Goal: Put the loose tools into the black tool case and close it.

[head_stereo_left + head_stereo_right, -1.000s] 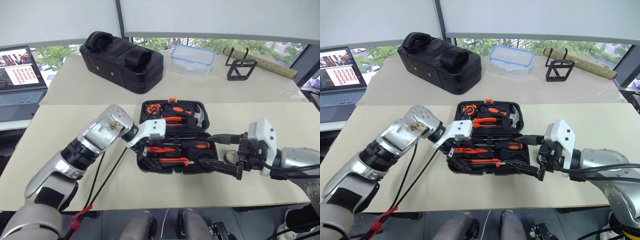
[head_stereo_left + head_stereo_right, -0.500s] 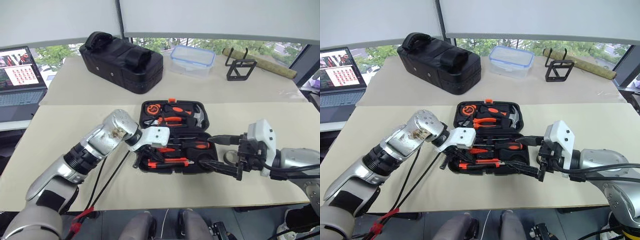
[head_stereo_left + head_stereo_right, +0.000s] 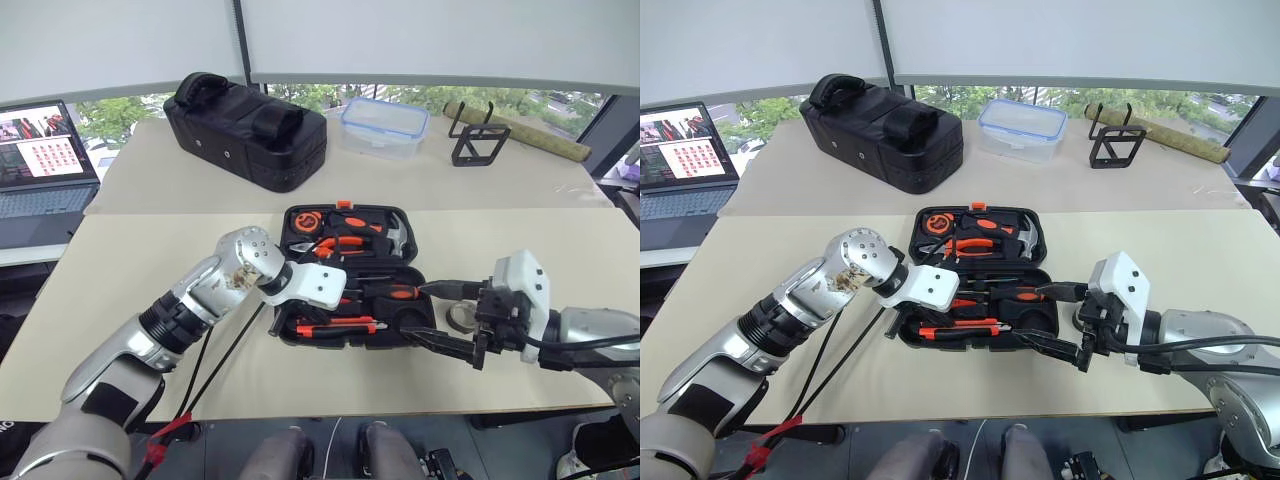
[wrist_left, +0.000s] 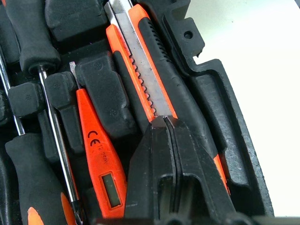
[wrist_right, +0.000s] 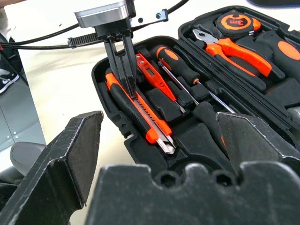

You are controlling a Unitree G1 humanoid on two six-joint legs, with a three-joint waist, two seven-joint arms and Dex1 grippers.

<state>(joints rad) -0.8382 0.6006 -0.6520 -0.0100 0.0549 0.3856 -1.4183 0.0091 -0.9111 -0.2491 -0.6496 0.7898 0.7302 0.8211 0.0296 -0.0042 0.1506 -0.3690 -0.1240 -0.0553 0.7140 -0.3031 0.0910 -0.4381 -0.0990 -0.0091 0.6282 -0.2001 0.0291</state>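
My tool case [image 3: 415,330] is black inside and out, with a small orange latch [image 3: 344,201] at its far edge; my utility knife [image 5: 138,110] is orange and black with a bare steel strip; my tester screwdriver [image 4: 99,159] is plain orange with black markings; my screwdrivers [image 5: 180,67] have black handles tipped orange; my pliers [image 5: 236,52] have orange grips; my tape measure [image 5: 232,21] is black with an orange centre.

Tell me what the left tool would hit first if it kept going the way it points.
The left tool, shut, points down onto the utility knife lying in the tool case. Its tips look at or just above the knife's metal strip, so it would probably meet the knife first.
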